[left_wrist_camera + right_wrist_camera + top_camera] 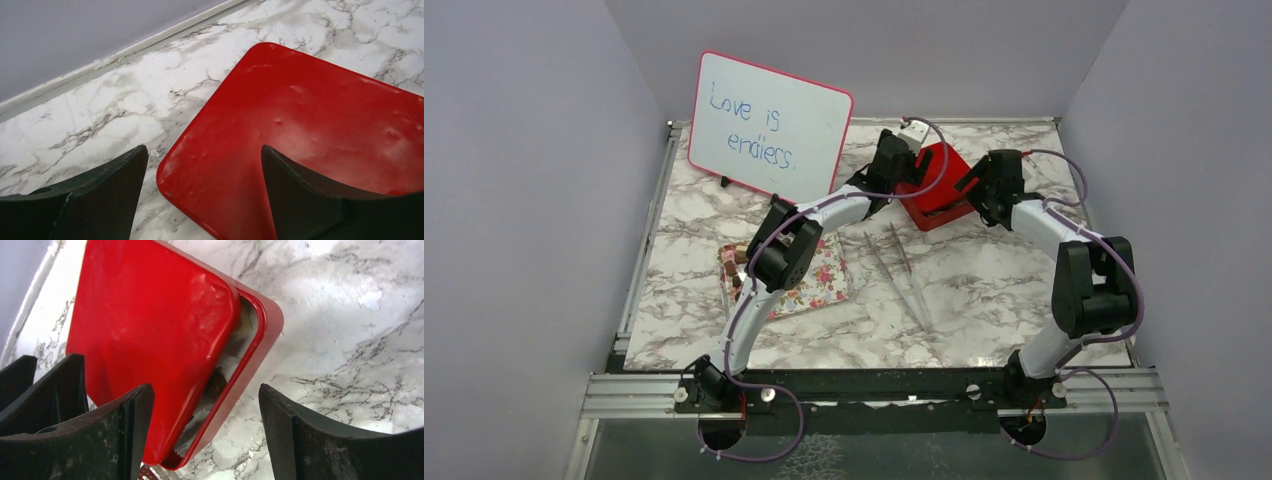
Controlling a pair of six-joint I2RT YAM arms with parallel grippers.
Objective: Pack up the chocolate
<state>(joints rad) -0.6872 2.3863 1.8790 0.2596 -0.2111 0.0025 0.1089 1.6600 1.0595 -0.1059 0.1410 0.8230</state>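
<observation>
A red square box stands at the back of the marble table, its red lid lying askew on it. A gap along one side shows white lining and one brown chocolate. A few more chocolates lie at the left end of the pink floral tray, partly hidden by my left arm. My left gripper is open just above the lid's corner, in the left wrist view. My right gripper is open over the box's other side.
A pink-framed whiteboard reading "Love is endless" stands at the back left. Metal tweezers lie on the marble between the tray and the box. Grey walls close the table's left, back and right sides.
</observation>
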